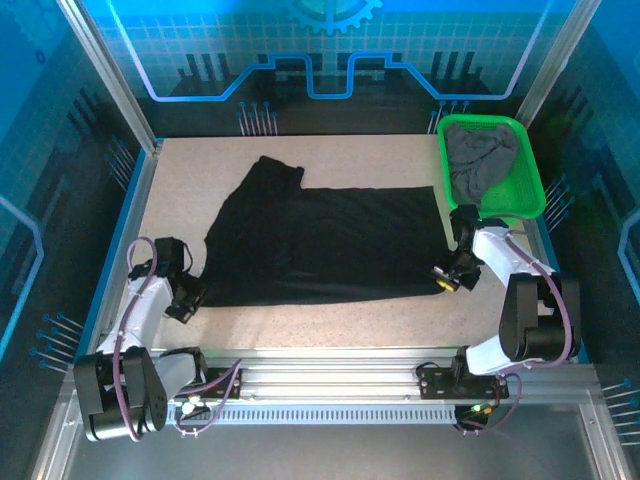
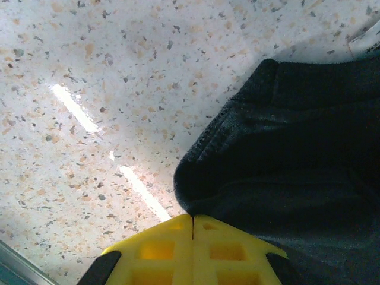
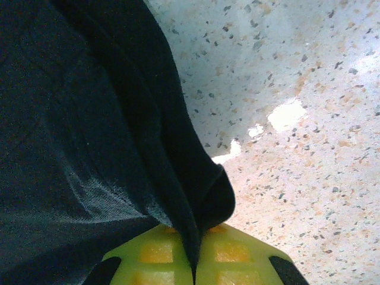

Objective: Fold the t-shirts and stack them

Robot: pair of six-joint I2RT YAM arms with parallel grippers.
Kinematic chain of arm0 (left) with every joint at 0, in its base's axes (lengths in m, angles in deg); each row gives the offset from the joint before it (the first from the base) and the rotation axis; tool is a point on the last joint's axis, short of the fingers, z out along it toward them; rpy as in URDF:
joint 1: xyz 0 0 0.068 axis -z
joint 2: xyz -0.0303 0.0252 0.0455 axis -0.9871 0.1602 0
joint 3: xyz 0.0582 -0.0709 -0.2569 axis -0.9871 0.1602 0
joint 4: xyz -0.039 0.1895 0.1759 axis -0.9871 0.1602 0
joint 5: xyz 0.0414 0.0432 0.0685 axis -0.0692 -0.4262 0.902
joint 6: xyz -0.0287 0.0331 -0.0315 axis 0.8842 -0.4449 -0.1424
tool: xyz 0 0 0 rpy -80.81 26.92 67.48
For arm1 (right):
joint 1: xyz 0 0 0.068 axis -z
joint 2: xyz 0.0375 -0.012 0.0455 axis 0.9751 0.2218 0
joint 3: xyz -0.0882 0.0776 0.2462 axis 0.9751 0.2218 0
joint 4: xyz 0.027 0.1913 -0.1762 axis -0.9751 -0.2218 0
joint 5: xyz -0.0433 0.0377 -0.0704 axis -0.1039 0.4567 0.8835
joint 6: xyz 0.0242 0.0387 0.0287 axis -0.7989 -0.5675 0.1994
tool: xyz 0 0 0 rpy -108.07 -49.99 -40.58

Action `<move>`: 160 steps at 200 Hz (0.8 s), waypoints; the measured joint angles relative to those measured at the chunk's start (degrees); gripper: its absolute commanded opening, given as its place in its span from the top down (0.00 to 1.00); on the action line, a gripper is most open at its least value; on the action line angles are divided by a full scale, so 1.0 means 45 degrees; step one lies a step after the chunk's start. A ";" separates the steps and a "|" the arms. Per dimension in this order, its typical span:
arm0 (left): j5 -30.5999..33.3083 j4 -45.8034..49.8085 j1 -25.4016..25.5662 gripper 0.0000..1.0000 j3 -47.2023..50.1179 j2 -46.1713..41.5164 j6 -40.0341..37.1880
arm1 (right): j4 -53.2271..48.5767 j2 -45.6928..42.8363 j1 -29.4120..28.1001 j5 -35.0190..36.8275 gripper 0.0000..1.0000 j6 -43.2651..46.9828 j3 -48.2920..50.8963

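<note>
The black t-shirt (image 1: 320, 245) lies spread flat across the middle of the table, one sleeve pointing to the far left. My left gripper (image 1: 188, 300) sits at its near left corner. In the left wrist view its yellow jaws (image 2: 192, 217) are shut, with the bunched corner of the black cloth (image 2: 297, 148) pinched at their tips. My right gripper (image 1: 447, 278) is at the near right corner. There the black cloth (image 3: 71, 119) runs down between the shut jaws (image 3: 196, 237). The dark grey t-shirt (image 1: 480, 165) lies crumpled in the basket.
The green mesh basket (image 1: 510, 212) stands at the far right corner, just beyond my right arm. Speckled tabletop (image 1: 330, 320) shows between the shirt's near hem and the rail in front of the arm bases. Blue walls and metal posts surround the table.
</note>
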 measured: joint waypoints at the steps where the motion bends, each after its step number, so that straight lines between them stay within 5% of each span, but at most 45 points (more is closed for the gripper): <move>1: 0.0000 0.0000 0.0000 1.00 0.0000 0.0000 0.0000 | 0.0000 0.0015 0.0005 0.0015 1.00 0.0000 0.0005; 30: 0.0010 0.0087 0.0000 0.97 0.0039 -0.0097 0.0262 | 0.0000 0.0291 0.0204 0.0146 1.00 0.0000 0.0306; 82: 0.0364 0.0107 -0.0005 0.58 0.0306 -0.0102 0.0617 | -0.0015 0.0646 0.0520 0.0345 0.61 0.0015 0.0461; 118: 0.0690 0.0525 0.0257 0.55 -0.0801 -0.0097 0.0636 | -0.0345 -0.0568 0.0146 0.0355 0.51 0.0233 -0.0253; 160: -0.0767 -0.1418 0.2055 0.61 -0.3060 0.1404 0.0821 | 0.0690 -0.2433 -0.2035 -0.0850 0.57 0.0967 -0.1277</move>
